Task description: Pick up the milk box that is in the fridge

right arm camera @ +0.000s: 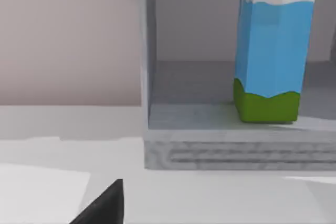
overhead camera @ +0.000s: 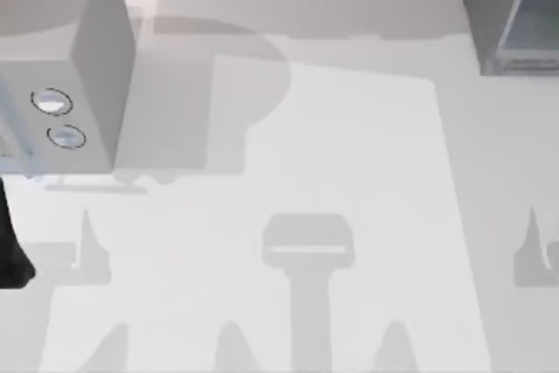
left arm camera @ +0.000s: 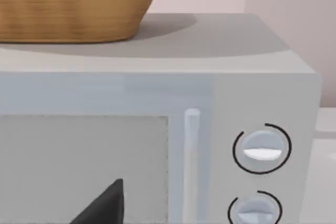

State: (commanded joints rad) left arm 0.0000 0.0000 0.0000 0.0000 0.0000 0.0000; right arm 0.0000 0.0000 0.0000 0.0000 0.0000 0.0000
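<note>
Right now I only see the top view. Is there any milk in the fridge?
Observer: Yes. In the right wrist view the milk box stands upright on the floor of the fridge.
Operator: What does it look like?
Observer: White top, blue sides and a green band at the bottom.
Operator: Is anything on the box with knobs?
Observer: The left wrist view shows a woven basket sitting on top of it.
</note>
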